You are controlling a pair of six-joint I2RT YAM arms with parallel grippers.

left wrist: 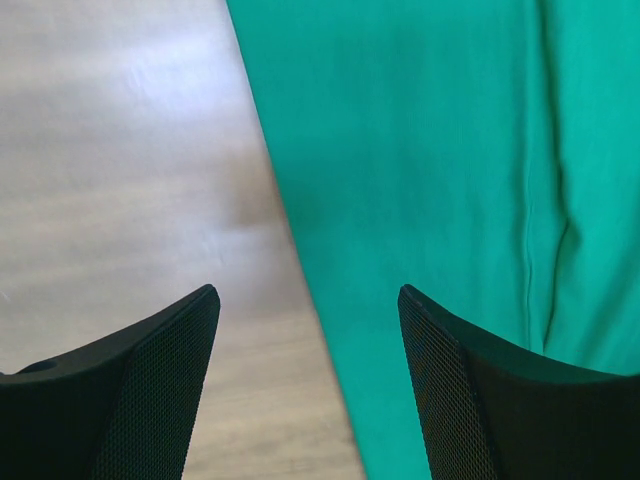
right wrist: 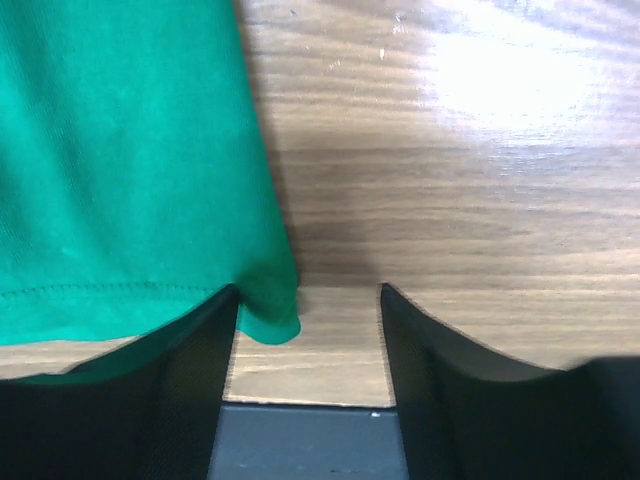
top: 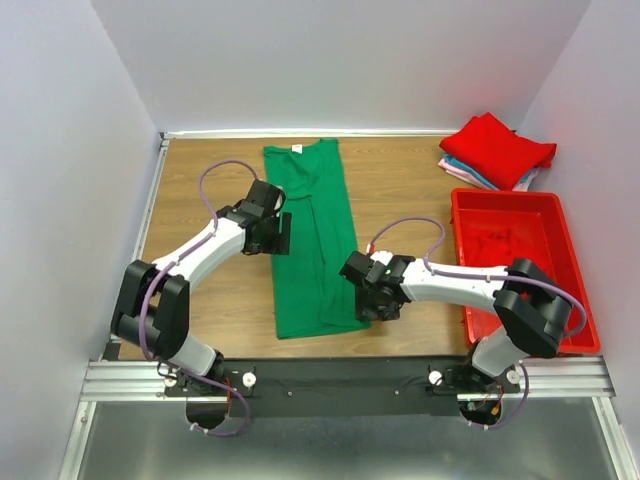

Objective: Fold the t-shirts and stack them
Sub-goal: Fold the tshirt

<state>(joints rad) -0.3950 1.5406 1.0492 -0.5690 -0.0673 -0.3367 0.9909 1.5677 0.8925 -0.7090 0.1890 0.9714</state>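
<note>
A bright green t-shirt [top: 310, 240] lies on the wooden table as a long strip folded lengthwise, white neck label at its far end. My left gripper [top: 283, 232] hovers open over the strip's left edge; in the left wrist view that gripper [left wrist: 308, 300] straddles the edge of the green cloth [left wrist: 430, 150], nothing pinched. My right gripper [top: 372, 305] sits at the strip's near right corner. In the right wrist view it [right wrist: 308, 295] is open, and the shirt's hem corner [right wrist: 272, 318] pokes in beside the left finger. Folded t-shirts [top: 497, 150], red on top of pink and light blue, are stacked at the far right.
A red plastic bin [top: 520, 260] stands along the right side, close behind the right arm. The table's near edge and the black mounting rail [right wrist: 310, 440] lie just below the right gripper. Walls enclose the table on the left, back and right.
</note>
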